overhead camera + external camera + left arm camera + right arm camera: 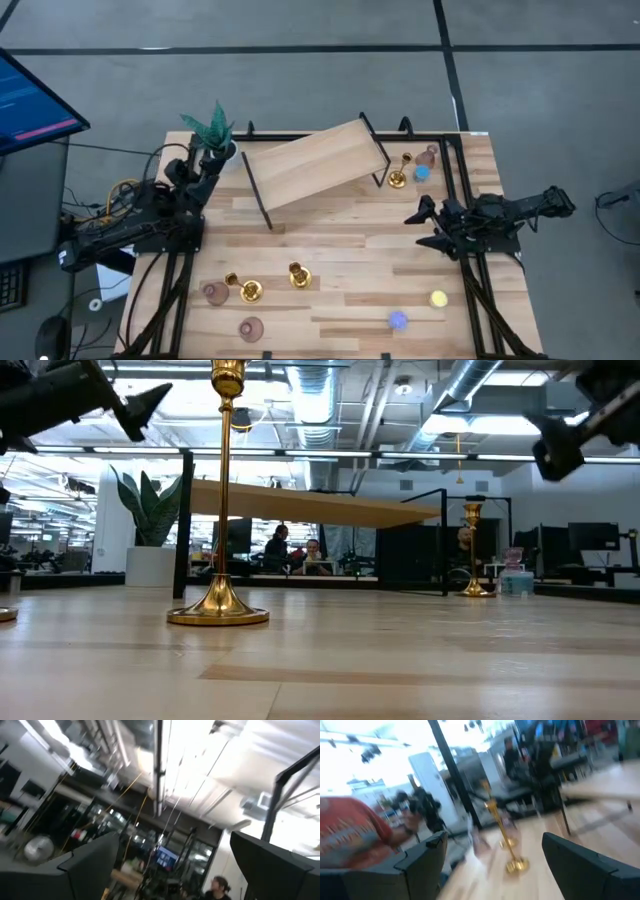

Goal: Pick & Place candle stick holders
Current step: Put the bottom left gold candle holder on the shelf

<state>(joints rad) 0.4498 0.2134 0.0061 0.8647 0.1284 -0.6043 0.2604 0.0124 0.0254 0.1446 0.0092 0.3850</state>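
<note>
Three gold candle stick holders show in the high view. One [398, 178] stands by the shelf's right leg, one [299, 275] stands near the table's middle front, and one [245, 290] is at the front left. Pink squat holders sit at the front left [215, 293], by the near edge [250, 327] and in the far right corner [430, 155]. My left gripper [197, 172] is open at the table's left, beside the plant, tipped upward [174, 840]. My right gripper [415, 228] is open at the right side, above the table. It faces a gold candlestick [507, 845].
A tilted wooden shelf [315, 160] on black legs stands at the far middle. A green potted plant [213, 130] is at the far left corner. Small blue lights [421, 172] [398, 320] and a yellow one [438, 298] lie on the right half. People sit in the room beyond [295, 550].
</note>
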